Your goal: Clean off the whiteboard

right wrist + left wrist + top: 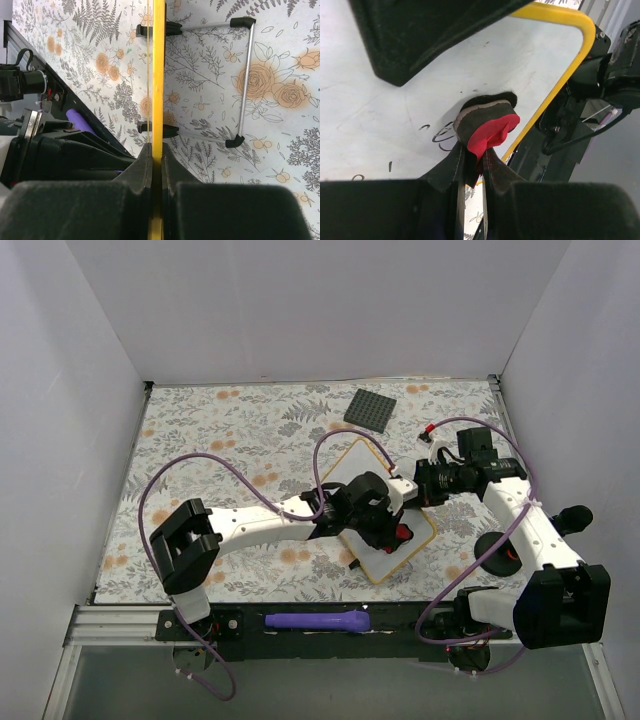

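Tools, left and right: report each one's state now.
Left tool: closed, holding the red and grey eraser pad.
Right tool: closed, clamping the yellow frame edge of the whiteboard.

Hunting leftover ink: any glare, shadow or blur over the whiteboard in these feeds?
Left wrist: whiteboard evenly lit, no glare, ink strokes legible; the eraser pad throws a soft shadow beside itself; left gripper is dark and blurred. Right wrist: board edge-on, face unseen. Top external: even light, arms cover much of it.
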`<state>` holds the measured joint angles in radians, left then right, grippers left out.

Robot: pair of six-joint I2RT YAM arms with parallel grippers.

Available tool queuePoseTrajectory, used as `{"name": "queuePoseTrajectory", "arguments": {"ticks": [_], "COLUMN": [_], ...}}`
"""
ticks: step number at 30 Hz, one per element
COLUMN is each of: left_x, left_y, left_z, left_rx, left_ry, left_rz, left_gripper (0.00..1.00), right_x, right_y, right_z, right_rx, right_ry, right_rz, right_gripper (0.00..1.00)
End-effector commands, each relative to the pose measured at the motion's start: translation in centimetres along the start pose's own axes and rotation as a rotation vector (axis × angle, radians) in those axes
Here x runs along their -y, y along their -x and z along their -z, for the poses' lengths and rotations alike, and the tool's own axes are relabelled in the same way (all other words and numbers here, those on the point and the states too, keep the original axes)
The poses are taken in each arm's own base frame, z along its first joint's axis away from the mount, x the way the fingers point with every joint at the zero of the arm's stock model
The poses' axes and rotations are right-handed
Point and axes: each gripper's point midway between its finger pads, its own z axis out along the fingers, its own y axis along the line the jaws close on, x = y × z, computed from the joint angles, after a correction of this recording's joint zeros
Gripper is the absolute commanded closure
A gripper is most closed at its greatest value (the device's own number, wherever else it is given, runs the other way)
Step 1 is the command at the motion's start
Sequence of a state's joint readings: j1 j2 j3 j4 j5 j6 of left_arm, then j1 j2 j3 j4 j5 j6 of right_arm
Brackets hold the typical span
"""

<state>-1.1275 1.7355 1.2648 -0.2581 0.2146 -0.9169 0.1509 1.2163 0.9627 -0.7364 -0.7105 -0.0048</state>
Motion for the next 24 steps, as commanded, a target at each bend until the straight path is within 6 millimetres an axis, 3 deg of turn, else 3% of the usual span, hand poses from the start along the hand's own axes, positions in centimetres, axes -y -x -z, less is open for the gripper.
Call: {"name": "queuePoseTrajectory", "arguments": {"ticks": [1,7,10,12,15,16,19,22,24], "left_x": [-5.8,-13.6,-14.9,-14.6,-10.6,-8.0,-2.7,0.1,0.8], "left_y": [0.7,3.1,3.3,2.9,1.7,1.5,0.4,-1.0,-1.3], "left_z": [1.1,3.7,3.5,3.1,2.2,1.7,1.2,0.2,-0.5], "left_rx": [0.069,0.159,0.155,0.141,0.109,0.115,0.112,0.082,0.075], "left_ry": [0.199,0.385,0.429,0.417,0.325,0.26,0.125,0.081,0.079], "left_rz": [0.118,0.161,0.113,0.104,0.02,-0.027,-0.1,-0.145,-0.138], "left_gripper": [1.0,1.0,1.0,1.0,1.0,1.0,1.0,1.0,1.0], "right_x": [-1.2,-1.4,-1.5,-1.7,-1.8,-1.8,-1.8,-1.7,-1.7], "right_y": [0.2,0.0,0.0,0.2,0.4,0.4,0.4,0.5,0.4], "right_z": [0.0,0.1,0.1,0.1,0.1,0.1,0.0,0.0,-0.2], "right_rx": [0.021,0.027,0.024,0.027,0.029,0.031,0.028,0.03,0.028], "right_ry": [0.044,0.046,0.058,0.066,0.075,0.076,0.076,0.075,0.076], "right_rz": [-0.016,-0.004,-0.004,-0.002,-0.003,-0.006,-0.012,-0.018,-0.03], "right_gripper": [0.99,0.99,0.99,0.99,0.99,0.99,0.99,0.99,0.99]}}
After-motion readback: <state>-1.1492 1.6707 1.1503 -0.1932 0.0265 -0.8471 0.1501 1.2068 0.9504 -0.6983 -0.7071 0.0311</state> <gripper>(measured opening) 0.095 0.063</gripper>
